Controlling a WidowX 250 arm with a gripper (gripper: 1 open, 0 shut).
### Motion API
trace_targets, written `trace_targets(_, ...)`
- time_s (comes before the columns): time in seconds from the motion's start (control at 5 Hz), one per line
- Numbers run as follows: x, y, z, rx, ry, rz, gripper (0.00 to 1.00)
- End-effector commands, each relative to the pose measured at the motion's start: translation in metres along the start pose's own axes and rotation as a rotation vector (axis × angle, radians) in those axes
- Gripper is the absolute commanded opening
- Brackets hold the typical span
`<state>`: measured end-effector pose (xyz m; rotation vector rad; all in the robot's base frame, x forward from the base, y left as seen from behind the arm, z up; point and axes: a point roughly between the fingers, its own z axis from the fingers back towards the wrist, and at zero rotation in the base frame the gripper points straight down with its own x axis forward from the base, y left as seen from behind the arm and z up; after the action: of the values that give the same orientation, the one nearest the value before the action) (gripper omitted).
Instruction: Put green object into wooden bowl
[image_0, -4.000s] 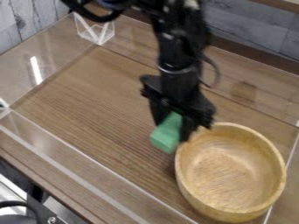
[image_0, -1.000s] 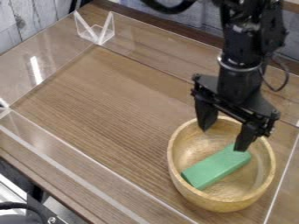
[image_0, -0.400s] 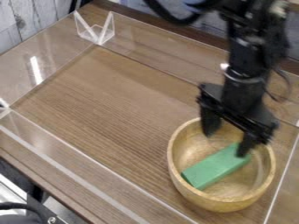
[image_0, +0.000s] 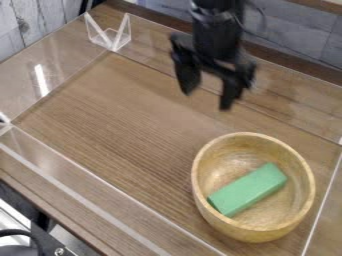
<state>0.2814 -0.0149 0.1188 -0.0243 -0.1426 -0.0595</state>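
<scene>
The green object (image_0: 249, 190) lies flat inside the wooden bowl (image_0: 214, 156), which stands at the lower right of the table. It rests diagonally across the bowl's bottom, untouched. My gripper (image_0: 210, 86) hangs well above and to the upper left of the bowl, over the bare wood. It points down, and its two dark fingers (image_0: 187, 79) stand wide open with nothing between them.
Clear acrylic walls (image_0: 54, 75) border the wooden table (image_0: 107, 130) on the left, front and right. A small clear stand (image_0: 107, 32) sits at the back left corner. The arm's dark body reaches down from the top edge.
The open gripper has lifted away from the bowl and swung to the upper left. The green object stays lying in the bowl where it was.
</scene>
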Motion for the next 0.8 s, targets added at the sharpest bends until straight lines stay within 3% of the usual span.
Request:
trace_targets(0.0,0.022,0.022,0.004,0.019,-0.068,0.004,1.0)
trace_targets(0.2,0.029,0.03,-0.007,0.024,-0.076,0.001,1.0)
trace_targets(0.6,0.032,0.038,-0.023,0.028,-0.06,0.003,1.0)
